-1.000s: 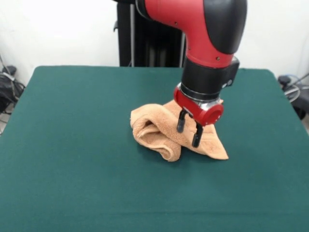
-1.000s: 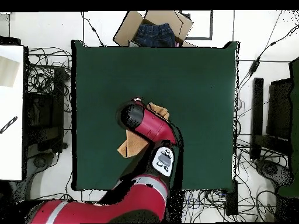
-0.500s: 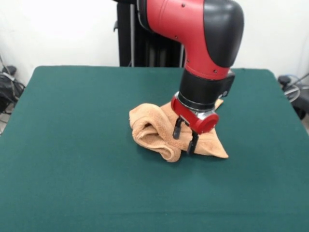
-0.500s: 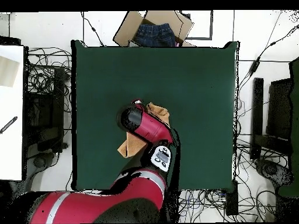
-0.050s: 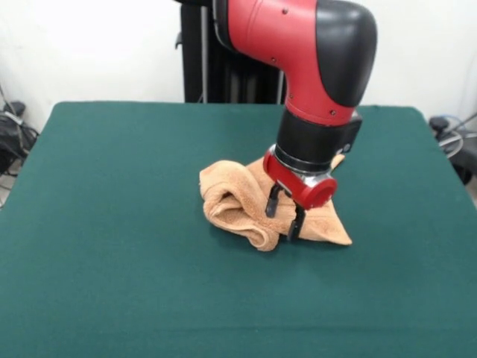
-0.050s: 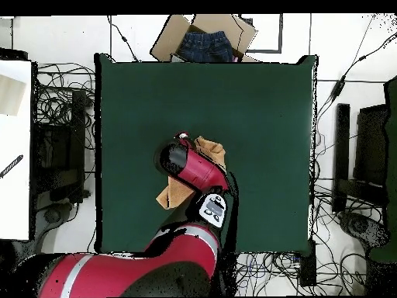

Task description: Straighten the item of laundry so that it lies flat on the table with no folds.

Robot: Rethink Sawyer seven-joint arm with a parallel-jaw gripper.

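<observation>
The item of laundry [image 5: 237, 200], a light orange-tan towel, lies bunched and folded over itself near the middle of the green table [image 5: 112, 194]. A thick rolled fold faces the front, and a flat corner points right. My gripper [image 5: 284, 218] stands on the towel's right part. It is open, with both fingertips [image 5: 296, 226] down in the fabric beside the rolled fold. From overhead the arm hides the gripper. Only two parts of the towel [image 6: 167, 194] show on the table [image 6: 256, 116], one on each side of the arm.
A cardboard box [image 6: 203, 37] with dark jeans in it sits just past the table's far edge in the overhead view. Cables and equipment stands lie on the floor around the table. Green cloth spreads wide on every side of the towel.
The gripper came down from just above the towel until its fingertips sank into the fabric. In the last half second it has hardly moved.
</observation>
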